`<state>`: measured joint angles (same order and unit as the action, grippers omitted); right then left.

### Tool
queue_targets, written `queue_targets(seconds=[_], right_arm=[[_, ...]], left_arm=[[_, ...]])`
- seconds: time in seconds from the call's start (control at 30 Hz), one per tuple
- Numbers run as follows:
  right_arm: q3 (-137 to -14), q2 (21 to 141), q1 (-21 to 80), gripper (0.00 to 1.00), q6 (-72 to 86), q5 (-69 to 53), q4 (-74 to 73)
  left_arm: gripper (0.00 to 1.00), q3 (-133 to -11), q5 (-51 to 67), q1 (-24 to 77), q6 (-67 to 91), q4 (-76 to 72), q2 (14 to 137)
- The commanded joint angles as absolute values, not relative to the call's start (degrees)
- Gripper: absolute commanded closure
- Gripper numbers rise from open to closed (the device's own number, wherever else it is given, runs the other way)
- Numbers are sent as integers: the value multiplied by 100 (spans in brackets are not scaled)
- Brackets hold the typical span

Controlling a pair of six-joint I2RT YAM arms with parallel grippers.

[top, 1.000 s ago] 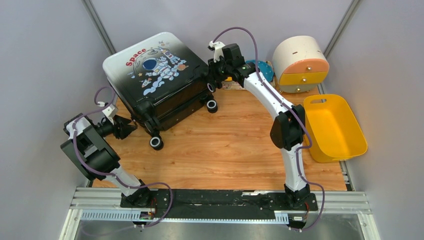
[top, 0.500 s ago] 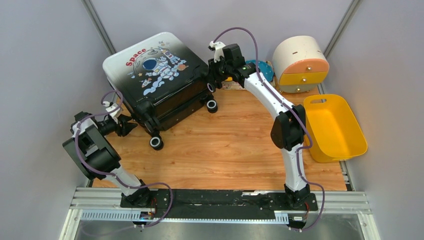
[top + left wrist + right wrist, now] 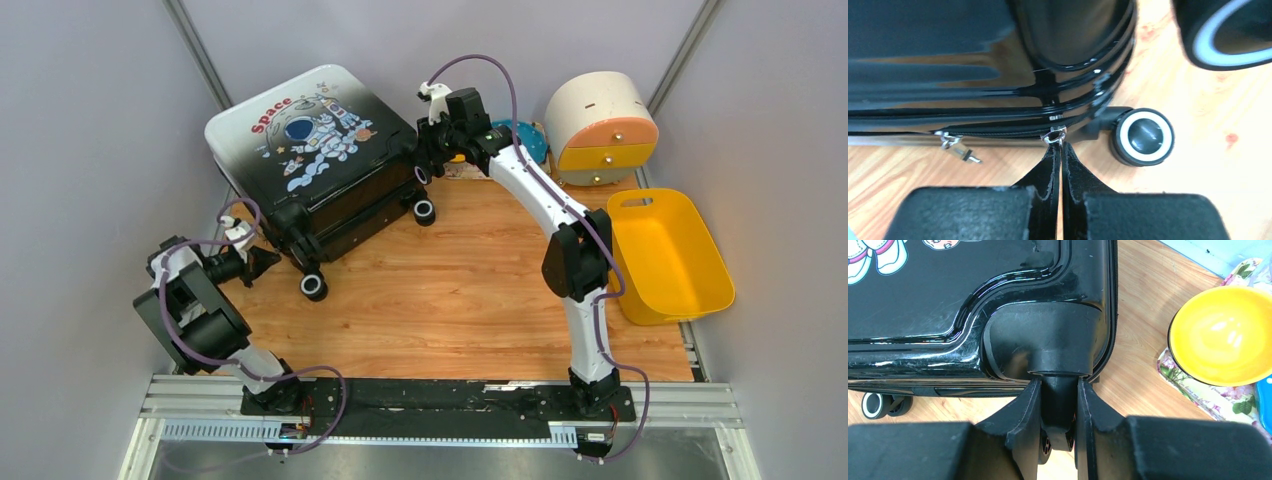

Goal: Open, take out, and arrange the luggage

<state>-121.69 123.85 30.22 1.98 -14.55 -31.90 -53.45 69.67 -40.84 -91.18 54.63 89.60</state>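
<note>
Opening step: left gripper (image 3: pixel 1058 146) pinches the zipper pull (image 3: pixel 1054 134) at its tips, right gripper (image 3: pixel 1058 384) clamps the wheel leg (image 3: pixel 1057 407) of the luggage (image 3: pixel 923 305). Next, probably drag that pull along the seam.

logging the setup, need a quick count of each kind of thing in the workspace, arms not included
suitcase: 1
round drawer box: 1
yellow bin: 1
yellow bowl: 1
floral cloth: 1
blue item, partly hidden, kind unclear: 1
total: 6
</note>
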Motion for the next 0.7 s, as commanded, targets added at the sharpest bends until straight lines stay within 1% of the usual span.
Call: queue_targets(seconds=[0.0,0.07,0.17,0.2,0.27,0.33,0.37,0.4,0.47,0.5,0.53,0.57,0.6,0.67], right_arm=[[-11892,12665,3111,100,307,-1450,-3006],[-11848,12630,3103,100,343,-1433,-2997],[-11839,12639,3111,100,360,-1433,-2988],[-11839,12656,3103,100,386,-1433,-2988],[-11830,12656,3120,100,413,-1433,-2988],[-11795,12648,3155,100,404,-1433,-2997],[-11786,12647,3155,100,404,-1433,-2988],[-11777,12647,3173,100,413,-1441,-2988],[-11751,12630,3199,100,422,-1450,-2988],[-11742,12621,3199,100,431,-1459,-2997],[-11707,12586,3217,100,448,-1476,-3014],[-11672,12569,3208,100,466,-1494,-3015],[-11654,12551,3225,100,492,-1512,-3006],[-11602,12507,3252,100,606,-1581,-3015]], left_arm=[[100,-4792,7190,-4008,-9565,6460,8254],[100,-4589,7137,-3955,-9379,6460,7895],[100,-4194,7093,-3806,-8493,5987,7412],[100,-3940,7093,-3745,-7707,5472,7270],[100,-3658,7049,-3517,-7008,4968,6780],[100,-3044,6892,-3210,-5098,3400,6357],[100,-2780,6656,-3095,-4123,2618,5911],[100,-2290,6401,-3015,-2634,1323,5697],[100,-1970,6048,-2927,-1771,435,5276],[100,-1821,5838,-2909,-888,-300,5213],[100,-1802,5418,-2909,-487,-534,5195],[100,-1845,5284,-2909,-205,-614,5290],[100,-1976,5256,-2909,163,-580,5352],[100,-1960,5694,-2866,342,-702,5274]])
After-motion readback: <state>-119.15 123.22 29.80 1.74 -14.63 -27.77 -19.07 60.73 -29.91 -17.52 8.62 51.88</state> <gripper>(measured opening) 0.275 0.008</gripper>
